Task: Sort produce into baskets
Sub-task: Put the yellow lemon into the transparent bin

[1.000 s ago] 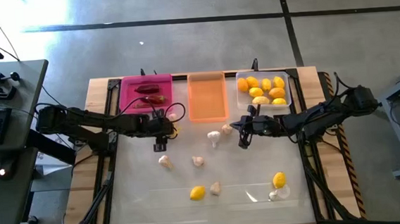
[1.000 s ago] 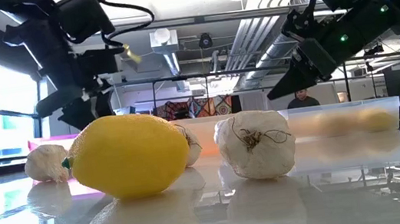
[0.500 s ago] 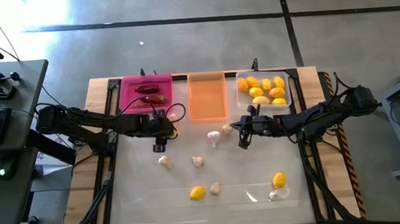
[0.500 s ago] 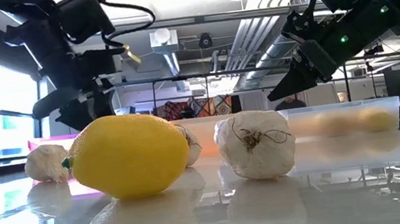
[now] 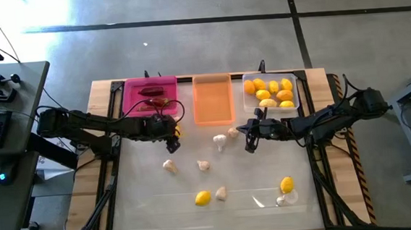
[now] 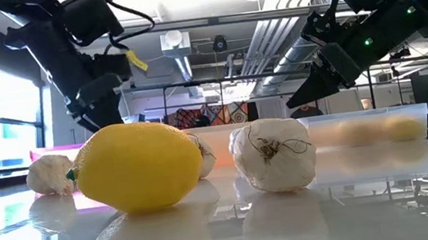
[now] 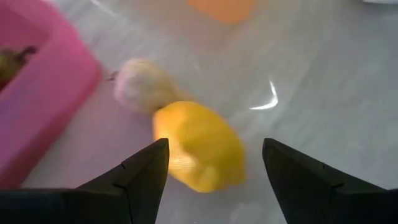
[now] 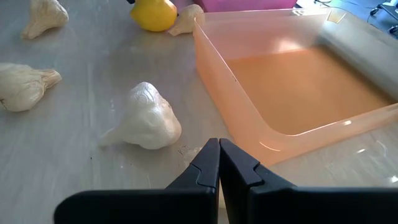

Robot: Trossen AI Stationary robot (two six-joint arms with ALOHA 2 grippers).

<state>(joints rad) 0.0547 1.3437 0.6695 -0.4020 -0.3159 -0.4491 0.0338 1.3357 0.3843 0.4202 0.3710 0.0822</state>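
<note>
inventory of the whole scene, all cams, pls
pink basket: one, magenta, back left of the table
chili peppers: two, dark red, in the pink basket
orange basket: one, translucent, back middle, nothing in it
clear basket: one, whitish, back right
lemons in clear basket: about eight, yellow-orange
loose lemons: three, yellow; two near the front, one under the left end effector
garlic bulbs: at least six, whitish, scattered mid-table
plastic scrap: one, clear, front right
left end effector: open, over the lemon by the pink basket
right end effector: shut, by the orange basket's front corner
</note>
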